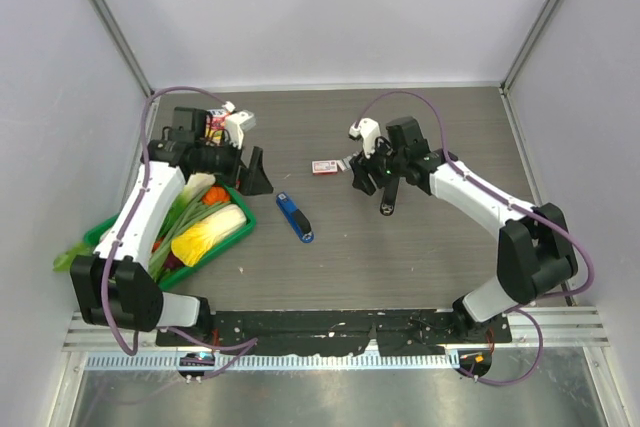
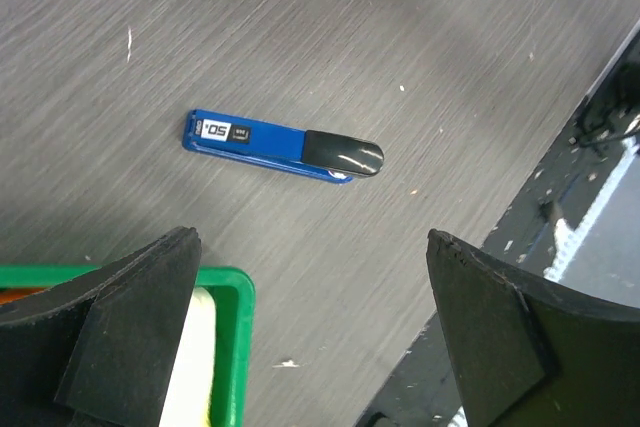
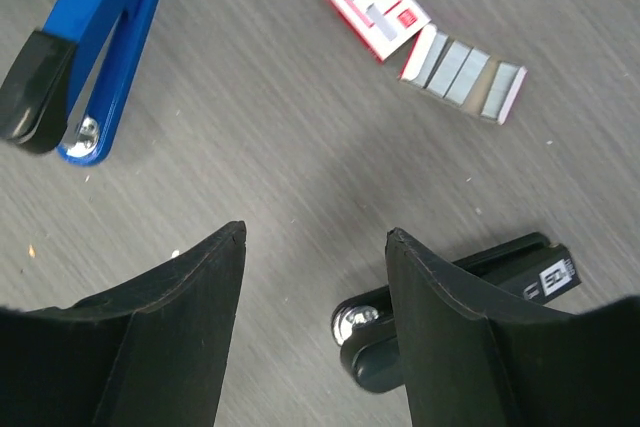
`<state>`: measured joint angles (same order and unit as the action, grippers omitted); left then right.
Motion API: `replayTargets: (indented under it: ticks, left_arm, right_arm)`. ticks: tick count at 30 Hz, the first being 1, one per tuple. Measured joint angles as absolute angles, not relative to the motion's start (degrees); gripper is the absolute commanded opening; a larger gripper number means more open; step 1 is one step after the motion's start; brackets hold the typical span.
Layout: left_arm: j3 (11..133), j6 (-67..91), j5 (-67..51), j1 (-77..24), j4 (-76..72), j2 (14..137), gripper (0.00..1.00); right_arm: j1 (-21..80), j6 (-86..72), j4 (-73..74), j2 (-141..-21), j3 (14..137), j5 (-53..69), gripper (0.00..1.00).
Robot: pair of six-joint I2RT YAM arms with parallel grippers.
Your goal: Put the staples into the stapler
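The staples (image 3: 465, 72) lie as silvery strips in the pulled-out sleeve of the red-and-white box (image 3: 368, 2), at the upper right of the right wrist view, on the grey surface (image 3: 280, 127). A black stapler (image 3: 470, 297) lies at the lower right, just outside one finger of the right claw (image 3: 315, 237). That claw's jaws stand partly apart over bare surface, gripping nothing. A blue stapler (image 3: 100, 37) lies at the upper left. The left claw (image 2: 310, 327) is spread wide and empty above it.

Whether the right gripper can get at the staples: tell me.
Probably yes: the right gripper is open, the staples lie uncovered ahead of it, bare table between; the black stapler sits aside.
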<state>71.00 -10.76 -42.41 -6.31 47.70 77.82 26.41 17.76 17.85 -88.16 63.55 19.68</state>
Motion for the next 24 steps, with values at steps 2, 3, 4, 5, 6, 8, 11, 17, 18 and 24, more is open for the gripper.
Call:
replayTargets:
  ticks: [2, 3, 4, 5, 6, 8, 11, 17, 18, 24]
  left_arm:
    - [70.5, -12.7, -41.6, -8.1, 47.4, 77.8, 1.0]
    - [70.3, -14.3, -41.3, -9.0, 47.2, 77.9, 1.0]
    - [70.1, -15.9, -40.8, -9.8, 47.1, 78.0, 1.0]
    - [70.1, -17.4, -40.2, -10.7, 46.9, 78.1, 1.0]
    - [70.1, -19.9, -39.6, -11.7, 46.6, 78.5, 1.0]
    - [70.1, -25.3, -38.5, -14.2, 46.0, 79.7, 1.0]
    - [70.4, -34.1, -36.8, -18.2, 45.6, 82.4, 1.0]
    - [71.9, -53.4, -35.3, -24.9, 46.4, 88.1, 1.0]
    - [72.0, -56.3, -35.2, -25.8, 46.7, 88.8, 1.0]
    - [73.5, -68.9, -32.4, -30.5, 49.2, 94.7, 0.99]
  right_arm:
    - [26.4, 18.8, 17.3, -86.4, 61.1, 20.7, 0.64]
    - [26.4, 19.4, 17.2, -85.5, 59.9, 21.0, 0.64]
    - [26.4, 20.2, 17.4, -84.6, 58.9, 21.4, 0.64]
    - [26.4, 21.1, 17.8, -83.9, 58.2, 21.8, 0.64]
    - [26.4, 21.7, 18.1, -83.8, 58.2, 22.0, 0.64]
    - [26.4, 23.0, 18.4, -83.7, 58.2, 22.3, 0.64]
    - [26.4, 24.6, 19.3, -83.7, 58.3, 22.2, 0.64]
    - [26.1, 26.6, 20.9, -82.3, 58.3, 22.2, 0.65]
    - [25.8, 26.8, 21.1, -81.6, 58.3, 22.2, 0.65]
    - [23.4, 27.5, 21.1, -78.4, 58.3, 22.3, 0.66]
